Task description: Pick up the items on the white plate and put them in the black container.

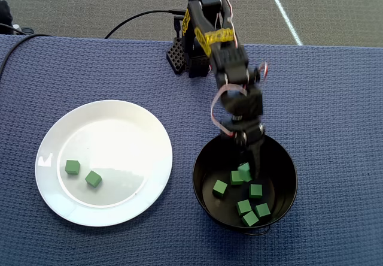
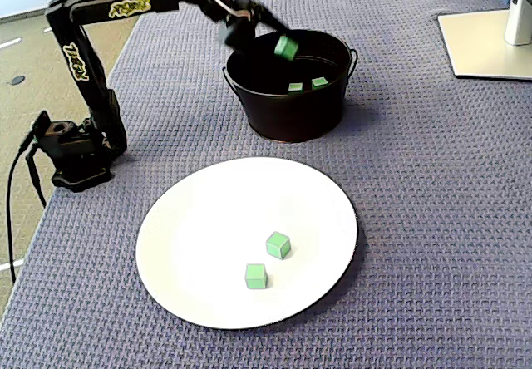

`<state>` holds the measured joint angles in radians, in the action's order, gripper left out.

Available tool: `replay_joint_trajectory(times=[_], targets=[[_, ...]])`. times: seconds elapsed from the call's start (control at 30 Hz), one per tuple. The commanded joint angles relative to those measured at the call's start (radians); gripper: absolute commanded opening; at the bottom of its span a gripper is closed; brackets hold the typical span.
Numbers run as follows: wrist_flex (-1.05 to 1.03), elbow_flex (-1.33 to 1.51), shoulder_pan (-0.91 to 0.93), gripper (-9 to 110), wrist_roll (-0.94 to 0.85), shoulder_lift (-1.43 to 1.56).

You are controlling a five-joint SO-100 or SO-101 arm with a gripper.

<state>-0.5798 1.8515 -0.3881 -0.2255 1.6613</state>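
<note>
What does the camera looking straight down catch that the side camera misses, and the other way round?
Only the overhead view shows all six loose cubes on the pot floor, plus a white floor line. Only the fixed view shows a monitor stand and that the carried cube sits above the rim. Both show the claw gripping it over the black container, and two cubes left on the white plate.
</note>
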Motion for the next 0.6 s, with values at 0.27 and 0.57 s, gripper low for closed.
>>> replay_joint_trajectory(times=[0.27,0.57], targets=[[-0.118,-0.008,-0.023,48,-0.091,-0.021],[-0.701,-0.887,0.528,45,0.356,0.106]])
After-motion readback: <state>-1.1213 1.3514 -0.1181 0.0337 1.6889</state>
